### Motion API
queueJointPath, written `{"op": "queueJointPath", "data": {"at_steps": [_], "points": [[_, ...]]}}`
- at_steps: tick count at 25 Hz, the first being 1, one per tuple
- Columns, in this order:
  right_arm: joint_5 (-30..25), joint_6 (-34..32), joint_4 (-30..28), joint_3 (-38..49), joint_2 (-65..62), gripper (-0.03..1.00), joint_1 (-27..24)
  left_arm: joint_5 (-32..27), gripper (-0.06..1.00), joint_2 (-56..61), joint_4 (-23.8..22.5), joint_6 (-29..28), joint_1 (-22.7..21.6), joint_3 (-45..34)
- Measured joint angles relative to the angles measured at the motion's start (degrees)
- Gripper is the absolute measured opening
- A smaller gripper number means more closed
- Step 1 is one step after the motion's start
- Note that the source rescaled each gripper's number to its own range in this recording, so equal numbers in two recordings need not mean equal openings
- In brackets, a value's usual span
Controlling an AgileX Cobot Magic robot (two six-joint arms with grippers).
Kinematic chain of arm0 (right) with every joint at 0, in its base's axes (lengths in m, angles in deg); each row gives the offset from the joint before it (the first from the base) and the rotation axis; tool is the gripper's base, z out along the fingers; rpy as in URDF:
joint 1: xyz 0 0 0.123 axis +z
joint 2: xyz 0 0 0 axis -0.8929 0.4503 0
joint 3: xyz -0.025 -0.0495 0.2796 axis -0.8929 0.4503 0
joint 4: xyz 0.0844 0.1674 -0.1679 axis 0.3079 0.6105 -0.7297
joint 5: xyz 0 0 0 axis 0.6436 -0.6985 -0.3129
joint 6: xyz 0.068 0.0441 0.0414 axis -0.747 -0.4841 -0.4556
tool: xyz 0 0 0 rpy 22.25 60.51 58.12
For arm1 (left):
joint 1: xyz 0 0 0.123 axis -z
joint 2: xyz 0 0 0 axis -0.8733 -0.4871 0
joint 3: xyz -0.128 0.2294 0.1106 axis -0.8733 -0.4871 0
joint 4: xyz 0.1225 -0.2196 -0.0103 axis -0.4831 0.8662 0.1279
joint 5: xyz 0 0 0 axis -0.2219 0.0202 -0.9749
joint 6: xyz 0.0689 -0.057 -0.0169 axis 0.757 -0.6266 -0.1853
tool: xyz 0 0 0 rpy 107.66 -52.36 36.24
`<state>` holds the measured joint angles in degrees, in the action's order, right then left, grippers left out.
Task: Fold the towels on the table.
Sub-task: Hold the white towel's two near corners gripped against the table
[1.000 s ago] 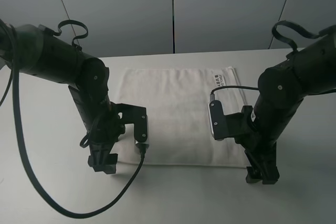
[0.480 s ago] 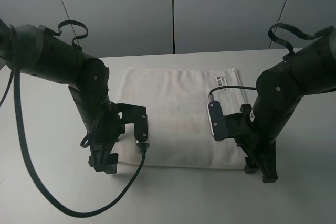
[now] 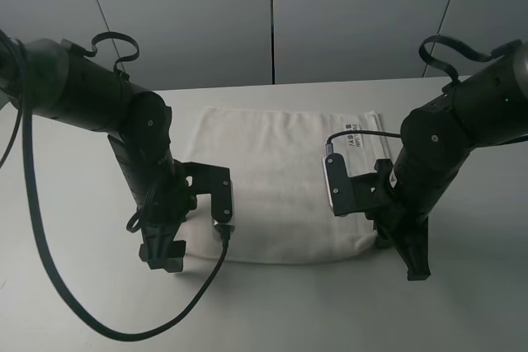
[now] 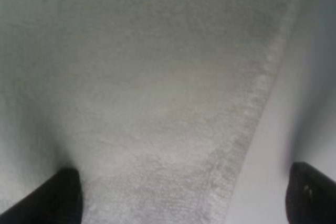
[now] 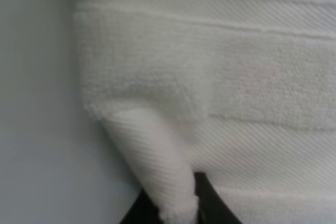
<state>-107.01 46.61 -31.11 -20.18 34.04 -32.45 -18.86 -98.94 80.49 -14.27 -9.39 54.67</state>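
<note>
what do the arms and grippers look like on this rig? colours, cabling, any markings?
The left arm and right arm are matte black with bulky rounded links, stark against the white towel. The left gripper and right gripper are black too. Each wrist carries a boxy, grey-faced wrist camera. Black cabling: small loops above each arm, plus one long cable sweeping over the table. No markings are visible.
</note>
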Motion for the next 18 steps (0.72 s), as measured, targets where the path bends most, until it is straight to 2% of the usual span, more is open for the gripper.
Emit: {"op": "queueJointPath", "data": {"at_steps": [2, 4, 6, 9, 12, 16, 18], "points": [[0.0, 0.0, 0.0, 0.0, 0.0, 0.00, 0.0, 0.4, 0.97, 0.0, -0.4, 0.0, 0.0, 0.0], [0.1, -0.3, 0.0, 0.0, 0.0, 0.00, 0.0, 1.1, 0.88, -0.3, -1.1, 0.0, 0.0, 0.0], [0.7, -0.6, 0.7, 0.0, 0.0, 0.00, 0.0, 1.8, 0.73, -0.6, -1.8, 0.0, 0.0, 0.1], [1.0, -0.7, 1.9, 0.0, 0.0, 0.00, 0.0, 2.2, 0.60, -0.9, -2.8, -0.2, 0.0, 0.6], [1.2, -0.7, 2.3, 0.0, 0.0, 0.00, 0.0, 2.5, 0.54, -0.9, -3.6, -1.5, 0.0, 0.6], [1.5, -0.7, 2.8, 0.0, 0.0, 0.00, 0.0, 2.5, 0.53, -0.9, -4.2, -2.1, 0.0, 0.6], [1.5, -0.7, 2.9, 0.0, 0.0, 0.00, 0.0, 2.9, 0.48, -0.9, -4.4, -2.5, 0.0, 0.6]]}}
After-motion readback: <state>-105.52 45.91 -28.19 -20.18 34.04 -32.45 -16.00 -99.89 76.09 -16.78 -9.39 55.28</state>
